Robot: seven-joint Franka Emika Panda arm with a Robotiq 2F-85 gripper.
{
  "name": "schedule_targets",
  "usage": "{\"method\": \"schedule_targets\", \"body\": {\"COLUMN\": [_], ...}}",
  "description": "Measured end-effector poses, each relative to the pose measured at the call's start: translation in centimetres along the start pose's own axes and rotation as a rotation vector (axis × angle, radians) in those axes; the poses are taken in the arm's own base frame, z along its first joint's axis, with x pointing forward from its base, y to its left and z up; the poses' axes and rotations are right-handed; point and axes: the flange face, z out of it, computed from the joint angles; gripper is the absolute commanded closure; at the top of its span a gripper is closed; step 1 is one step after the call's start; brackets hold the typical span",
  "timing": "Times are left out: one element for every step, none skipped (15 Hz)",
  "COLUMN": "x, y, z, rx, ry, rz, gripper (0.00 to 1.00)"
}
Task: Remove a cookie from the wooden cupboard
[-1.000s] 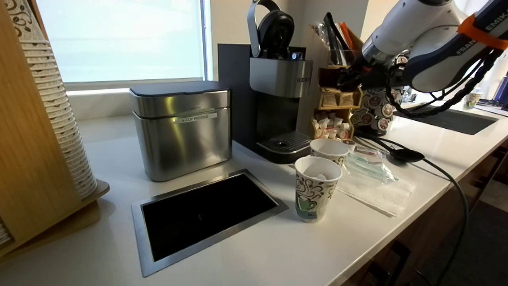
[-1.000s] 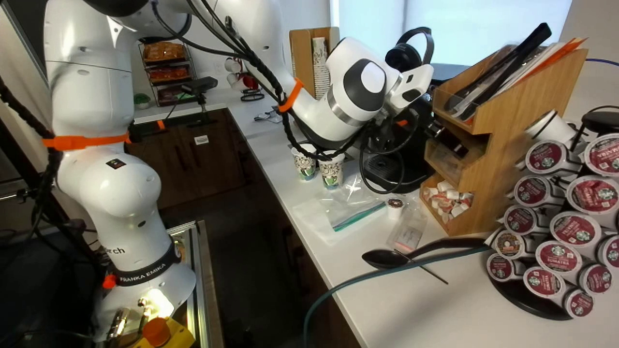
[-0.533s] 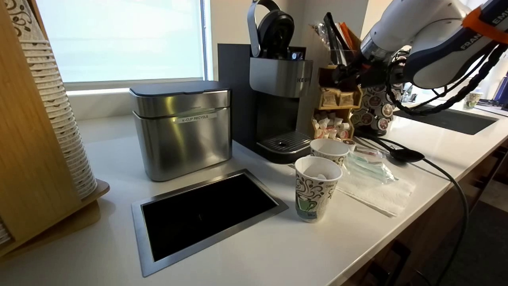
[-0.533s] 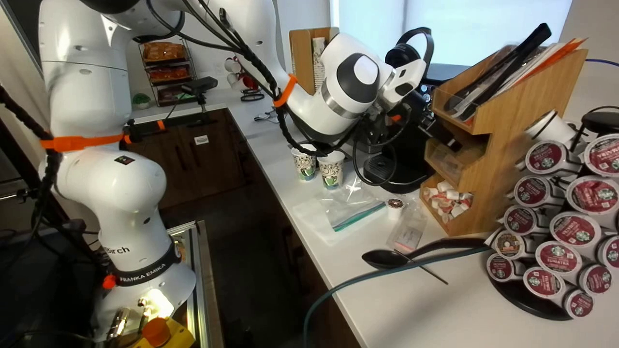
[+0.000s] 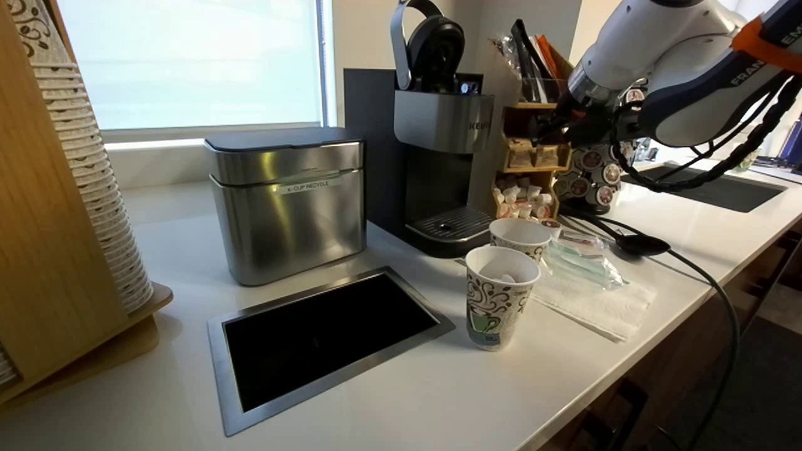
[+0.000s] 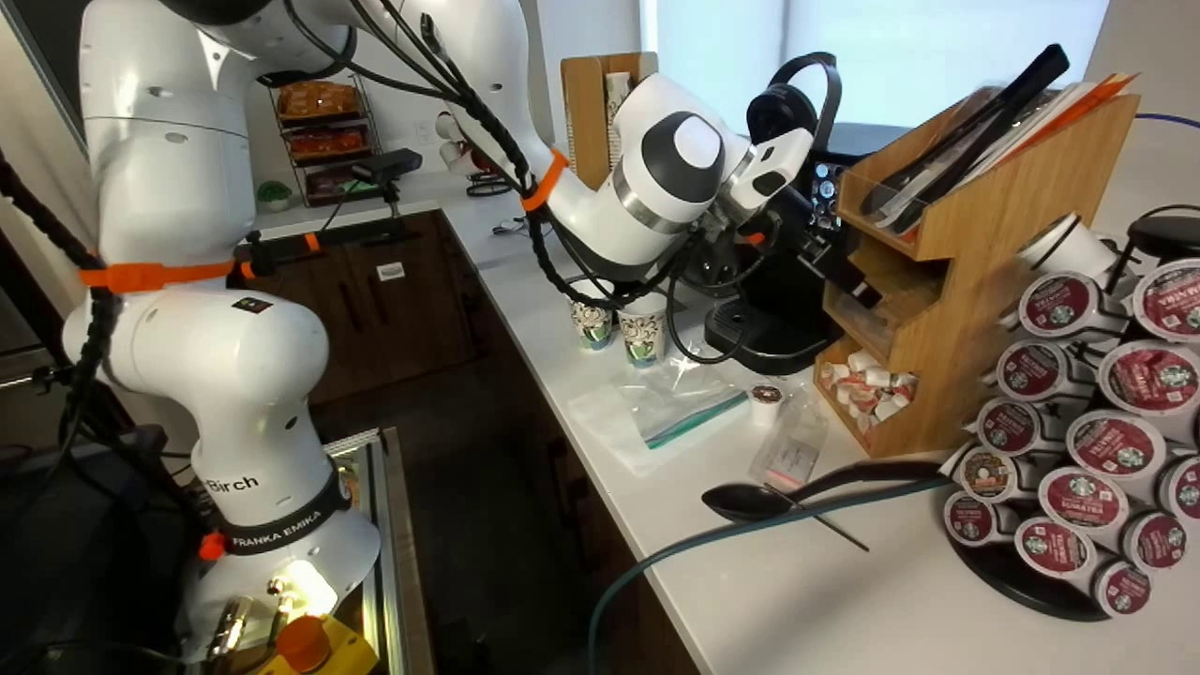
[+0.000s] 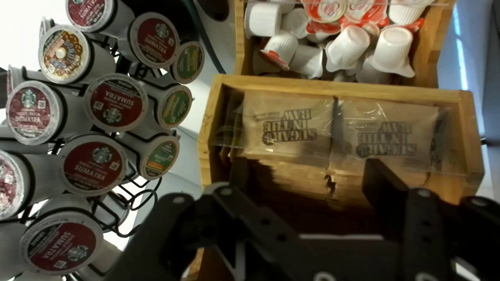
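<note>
At far left in an exterior view, a wooden holder (image 5: 50, 250) carries a stack of paper cups (image 5: 100, 194). Next on the white counter (image 5: 388, 401) stands a silver bin (image 5: 294, 219) labelled "K-CUP RECYCLE", with a metal-rimmed opening (image 5: 226, 376) set into the counter before it. Further right is a coffee machine (image 5: 438, 119), its top flipped up. In front stand a patterned cup (image 5: 501, 313), upright, with something white inside, and, just behind that, a second cup (image 5: 520, 232).

Then comes the wooden cupboard (image 6: 970, 281), in both exterior views, between the coffee machine and the pod rack (image 6: 1012, 586). It has stepped, open compartments: a black handle (image 6: 1014, 103) and orange strips (image 5: 547, 57) rise from the top tier, tan sugar packets (image 7: 287, 125) sit in a lower one, and creamer cups (image 7: 347, 47) lie in the lowest. The black gripper (image 7: 310, 175) is at the cupboard's front. In the wrist view its fingers (image 7: 383, 181) are unclenched and spread well apart, facing the packets' compartment; whether they touch the wood cannot be told.

Further right in an exterior view, a clear plastic bag (image 5: 583, 266) lies on a white napkin (image 5: 601, 316), near a black spoon (image 5: 642, 245), and the white arm (image 5: 645, 41), ringed by an orange band (image 5: 761, 47), reaches in from the upper right.
</note>
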Motion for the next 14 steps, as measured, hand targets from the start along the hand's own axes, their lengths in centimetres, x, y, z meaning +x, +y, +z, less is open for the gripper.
{"method": "schedule_targets", "body": {"x": [-0.1, -0.2, -0.2, -0.3, -0.4, -0.4, -0.3, -0.1, 0.1, 0.3, 0.5, 0.7, 0.7, 0.7], "y": [-0.1, -0.1, -0.2, -0.3, -0.4, -0.5, -0.6, -0.9, -1.1, -1.3, -1.4, -1.5, -1.6, -1.6], "z": [0.1, 0.2, 0.3, 0.4, 0.5, 0.6, 0.7, 0.7, 0.6, 0.6, 0.6, 0.7, 0.8, 1.0], "rx": [-0.005, -0.010, -0.015, -0.018, -0.021, -0.023, -0.024, -0.019, -0.010, -0.002, 0.004, 0.006, 0.003, -0.004], "ry": [0.000, 0.000, 0.000, 0.000, 0.001, 0.003, 0.007, 0.016, 0.030, 0.044, 0.056, 0.066, 0.070, 0.072], "rz": [0.003, 0.005, 0.008, 0.013, 0.016, 0.018, 0.019, 0.022, 0.026, 0.029, 0.032, 0.030, 0.028, 0.024], "gripper": [0.17, 0.17, 0.18, 0.18, 0.20, 0.20, 0.21, 0.19, 0.20, 0.15, 0.15, 0.12, 0.16, 0.19]}}
